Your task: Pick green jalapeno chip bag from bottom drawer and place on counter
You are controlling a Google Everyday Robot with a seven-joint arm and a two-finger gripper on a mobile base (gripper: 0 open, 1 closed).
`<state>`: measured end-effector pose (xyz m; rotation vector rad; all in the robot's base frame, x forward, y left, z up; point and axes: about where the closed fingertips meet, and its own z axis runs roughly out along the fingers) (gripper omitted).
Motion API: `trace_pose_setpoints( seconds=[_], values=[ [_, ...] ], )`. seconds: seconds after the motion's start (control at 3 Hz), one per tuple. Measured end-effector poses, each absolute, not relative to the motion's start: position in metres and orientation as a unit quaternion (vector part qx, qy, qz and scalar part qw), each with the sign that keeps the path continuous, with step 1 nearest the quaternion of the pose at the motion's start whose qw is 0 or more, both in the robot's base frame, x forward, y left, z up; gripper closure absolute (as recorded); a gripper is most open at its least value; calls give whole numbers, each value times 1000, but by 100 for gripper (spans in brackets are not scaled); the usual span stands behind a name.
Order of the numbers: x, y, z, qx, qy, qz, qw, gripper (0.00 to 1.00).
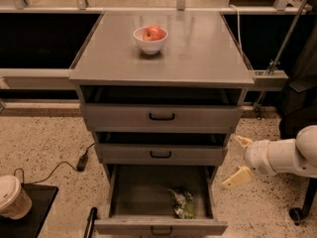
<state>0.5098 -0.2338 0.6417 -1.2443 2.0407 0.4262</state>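
No text can be read; the gripper (239, 159) hangs right of the drawers (198, 155).

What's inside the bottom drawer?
A green chip bag lies near the front of the bottom drawer. The drawer's back is hidden under the middle drawer. The end effector is open, outside the drawer, beside the cabinet.

My gripper (239, 159), fingers spread, hangs in open air just right of the middle drawer (161, 154), whose front juts over the back of the pulled-out bottom drawer (115, 192), so I see a clear way down only at its front, where the chip bag (183, 203) lies, and a bowl (150, 39) sits on the counter (203, 53).
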Motion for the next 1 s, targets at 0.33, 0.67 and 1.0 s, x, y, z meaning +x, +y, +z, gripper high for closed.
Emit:
trace_pose_setpoints(
  seconds=[0.33,0.67,1.0],
  values=[
    [510,-234,642,-480,788,165,349,0],
    [507,-206,625,-487,770,205,358,0],
    [503,-130,590,-483,733,284,387,0]
  ],
)
